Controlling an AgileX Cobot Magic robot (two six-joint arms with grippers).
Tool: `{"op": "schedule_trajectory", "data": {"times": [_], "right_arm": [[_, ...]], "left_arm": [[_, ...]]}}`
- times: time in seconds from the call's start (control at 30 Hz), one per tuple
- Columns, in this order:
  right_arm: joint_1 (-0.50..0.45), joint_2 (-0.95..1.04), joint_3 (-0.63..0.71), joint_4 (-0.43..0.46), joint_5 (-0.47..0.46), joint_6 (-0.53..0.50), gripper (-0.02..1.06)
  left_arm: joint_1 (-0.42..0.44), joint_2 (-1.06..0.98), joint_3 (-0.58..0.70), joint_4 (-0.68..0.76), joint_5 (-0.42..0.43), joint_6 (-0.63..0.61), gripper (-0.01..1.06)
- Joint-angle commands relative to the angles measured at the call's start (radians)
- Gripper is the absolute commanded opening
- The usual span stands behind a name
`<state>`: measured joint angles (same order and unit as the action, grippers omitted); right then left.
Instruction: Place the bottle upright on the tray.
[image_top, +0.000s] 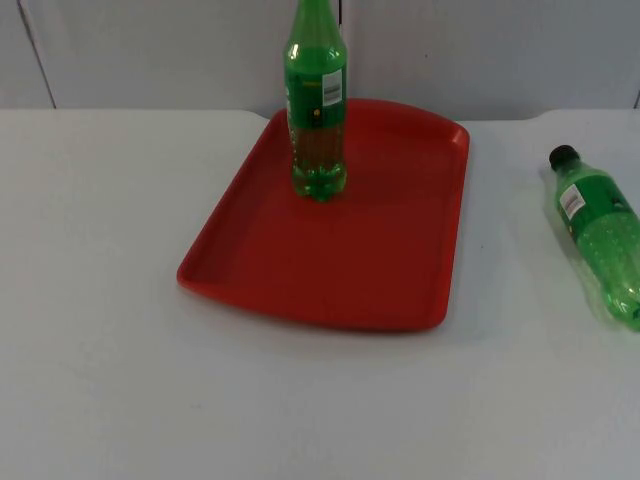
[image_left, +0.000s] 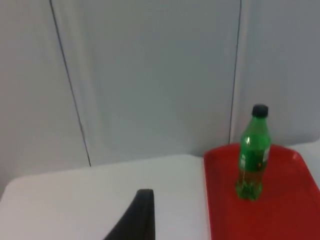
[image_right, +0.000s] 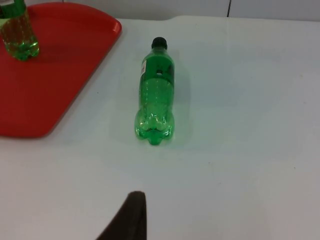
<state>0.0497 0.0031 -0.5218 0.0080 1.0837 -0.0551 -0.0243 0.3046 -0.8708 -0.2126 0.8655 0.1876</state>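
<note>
White table top (image_top: 120, 400), bare along the near edge. Red tray (image_top: 330, 270) at table centre, lying flat, long axis running from 7 to 1 o'clock.

Lying bottle (image_top: 600, 230), green, at 3 o'clock from the tray and apart from it, on its side on the table; black cap (image_top: 563, 156) toward 11 o'clock, base toward 5 o'clock.

Right gripper (image_right: 132, 215) above the table just short of that bottle's base, touching nothing seen; degree of opening cannot be told.

Left gripper (image_left: 142, 210) above the table off the tray's 9 o'clock side, facing the wall, nothing seen in its hold; degree of opening cannot be told.

Upright bottle (image_top: 317, 110), green with a green label, standing on the tray toward 12 o'clock, near the far rim.

Grey partition wall (image_top: 150, 50) behind the table's far edge.
</note>
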Motion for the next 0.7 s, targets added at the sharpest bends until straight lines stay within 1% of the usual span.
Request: {"op": "schedule_trajectory", "data": {"times": [0.0,0.1,0.13,0.27,0.47,0.57,0.67], "right_arm": [[-0.004,-0.003,0.006,0.002,-0.006,-0.004,1.05],[-0.004,-0.003,0.006,0.002,-0.006,-0.004,1.05],[-0.004,-0.003,0.006,0.002,-0.006,-0.004,1.05],[-0.004,-0.003,0.006,0.002,-0.006,-0.004,1.05],[-0.004,-0.003,0.006,0.002,-0.006,-0.004,1.05],[-0.004,-0.003,0.006,0.002,-0.006,-0.004,1.05],[-0.004,-0.003,0.006,0.002,-0.006,-0.004,1.05]], "left_arm": [[0.002,-0.045,0.054,-0.014,0.009,0.006,1.05],[0.002,-0.137,0.139,-0.012,0.006,0.006,1.05],[0.002,-0.137,0.139,-0.012,0.006,0.006,1.05],[0.002,-0.248,0.210,-0.012,0.014,0.006,1.05],[0.002,-0.304,0.250,-0.004,0.034,0.006,1.05],[0.002,-0.305,0.299,0.013,0.056,0.006,1.05],[0.002,-0.305,0.321,0.026,0.082,0.006,1.05]]}}
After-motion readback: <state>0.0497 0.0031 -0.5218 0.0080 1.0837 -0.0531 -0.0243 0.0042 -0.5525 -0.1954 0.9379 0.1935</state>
